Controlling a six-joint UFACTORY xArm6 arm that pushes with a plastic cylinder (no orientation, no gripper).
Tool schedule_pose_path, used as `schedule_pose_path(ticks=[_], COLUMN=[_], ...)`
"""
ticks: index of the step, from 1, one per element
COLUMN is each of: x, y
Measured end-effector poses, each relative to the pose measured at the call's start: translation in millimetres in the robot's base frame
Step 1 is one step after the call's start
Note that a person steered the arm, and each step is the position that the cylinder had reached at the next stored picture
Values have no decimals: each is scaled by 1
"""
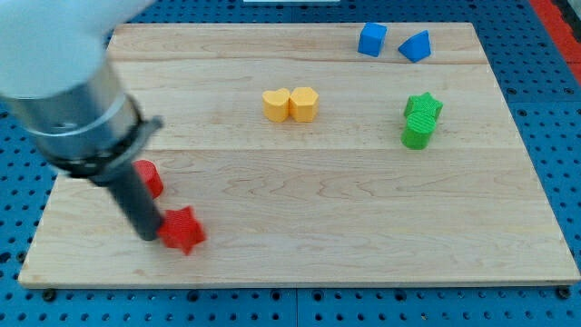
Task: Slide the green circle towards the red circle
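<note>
Wooden board (363, 227): my tip (151, 236) touches red star (184, 230).

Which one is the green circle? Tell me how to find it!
Look at the wooden board's right side, below the two blue blocks. Two green blocks touch there; the green circle is the lower, rounded one, under the green star.

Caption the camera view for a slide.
My tip touches the red star beside the red circle, far from the green circle.
</note>
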State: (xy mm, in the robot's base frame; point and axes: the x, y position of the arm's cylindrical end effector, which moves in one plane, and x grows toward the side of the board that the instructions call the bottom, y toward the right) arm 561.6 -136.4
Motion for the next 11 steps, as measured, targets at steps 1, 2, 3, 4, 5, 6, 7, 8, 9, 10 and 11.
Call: schedule_pose_path(ticks=[1, 2, 3, 4, 5, 6, 7, 8, 9, 10, 11], x=[0, -11, -68, -71, -89, -120, -151, -122, -114, -138, -127], y=[79, 50, 83, 199, 314, 358, 316, 272, 199, 222, 150])
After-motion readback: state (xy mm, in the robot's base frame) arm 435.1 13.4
